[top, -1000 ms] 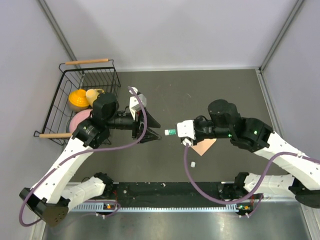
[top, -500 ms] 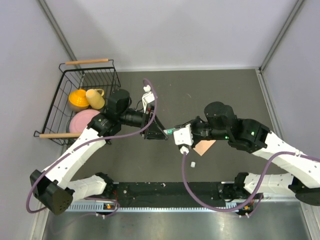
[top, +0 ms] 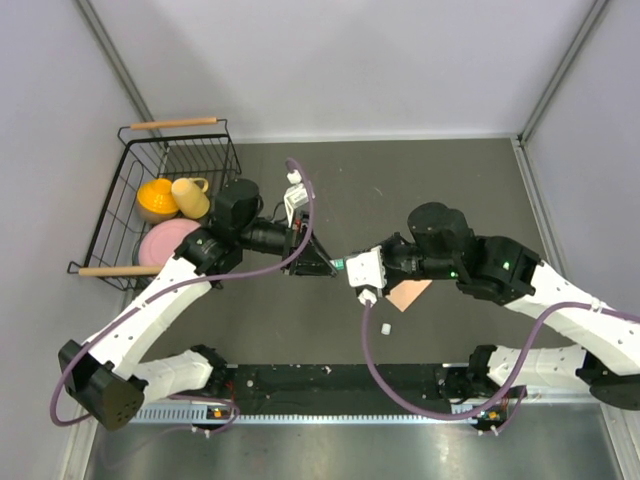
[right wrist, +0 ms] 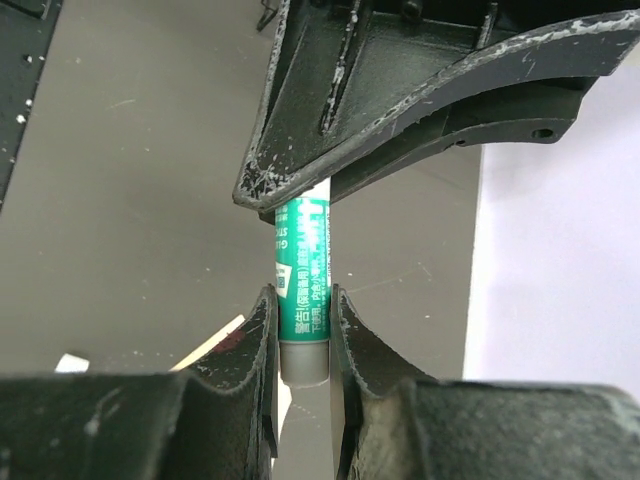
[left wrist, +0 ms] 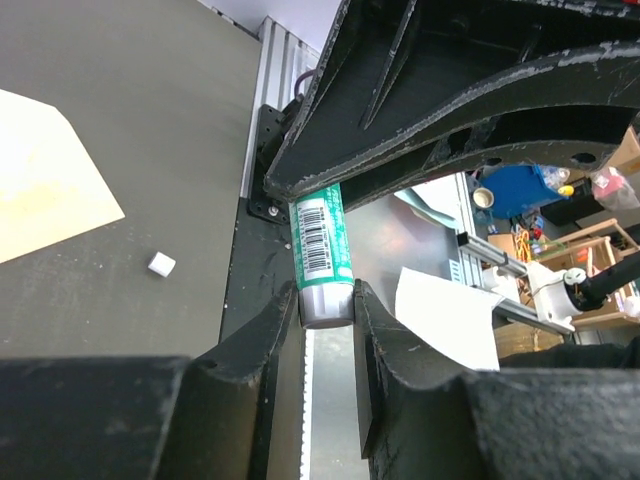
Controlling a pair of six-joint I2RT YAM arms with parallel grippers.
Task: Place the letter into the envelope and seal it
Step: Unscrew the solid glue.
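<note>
A green-and-white glue stick [top: 340,264] hangs in the air between my two grippers, above the middle of the table. My left gripper [top: 327,265] is shut on one grey end of the glue stick [left wrist: 322,255], both fingers touching it. My right gripper [top: 352,266] is shut on the other end of the glue stick [right wrist: 302,270]. The peach envelope [top: 410,293] lies flat on the dark table, partly under my right gripper, and its corner [left wrist: 45,190] shows in the left wrist view. The letter is out of view.
A small white piece [top: 385,327] lies on the table in front of the envelope. A black wire basket [top: 120,215] at the back left holds an orange bowl [top: 154,198], a yellow cup [top: 187,195] and a pink plate [top: 165,238]. Grey walls close in both sides.
My left arm has swung right to the glue stick held by the right gripper, and its jaws have closed on the free end. The right gripper shifted slightly left.
</note>
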